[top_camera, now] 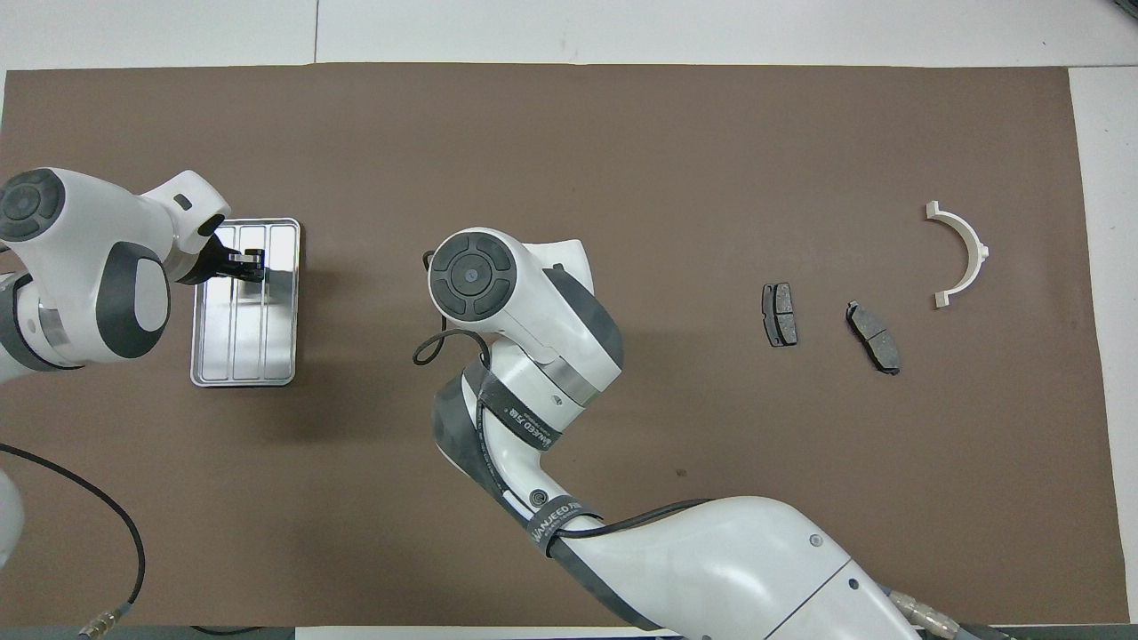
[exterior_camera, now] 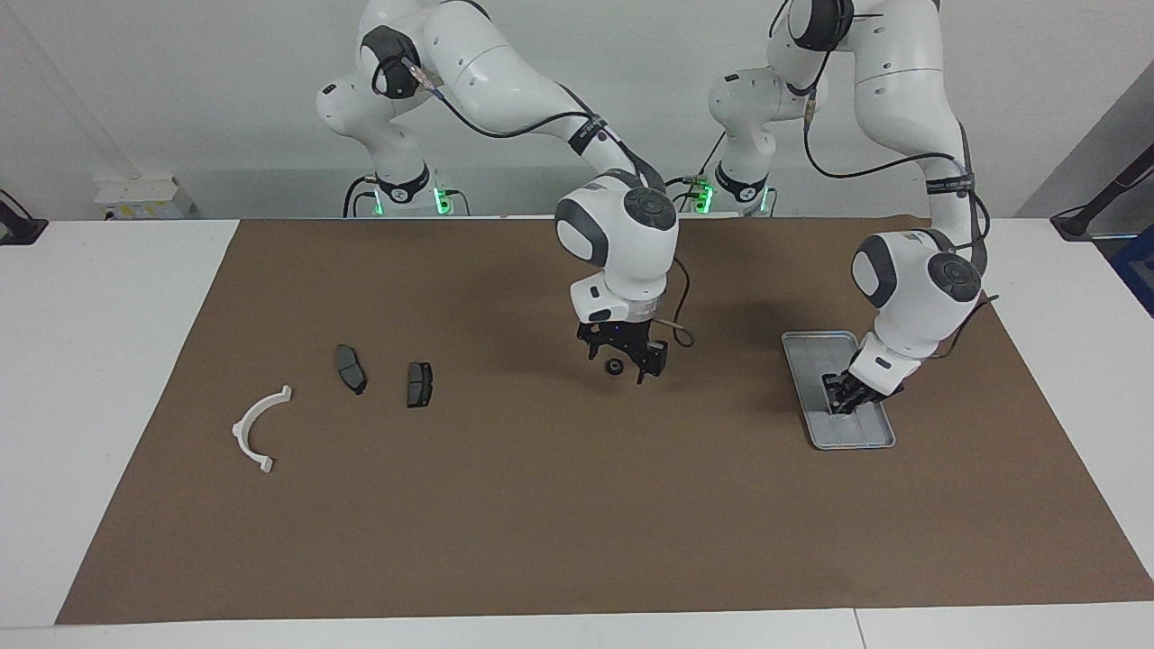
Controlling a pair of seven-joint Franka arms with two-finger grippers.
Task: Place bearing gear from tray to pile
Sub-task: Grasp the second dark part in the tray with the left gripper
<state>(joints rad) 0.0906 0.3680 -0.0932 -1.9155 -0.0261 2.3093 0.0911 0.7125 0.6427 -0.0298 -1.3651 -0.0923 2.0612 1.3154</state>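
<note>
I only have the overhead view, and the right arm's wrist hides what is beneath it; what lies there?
Observer: A small black gear lies on the mat under the right gripper.
Operator: Is it gripped?
Observer: No, that gripper is open, hovering above the gear.
Operator: How low is the left gripper?
Observer: The left gripper is shut, tips down inside the tray; any part in it is hidden.
</note>
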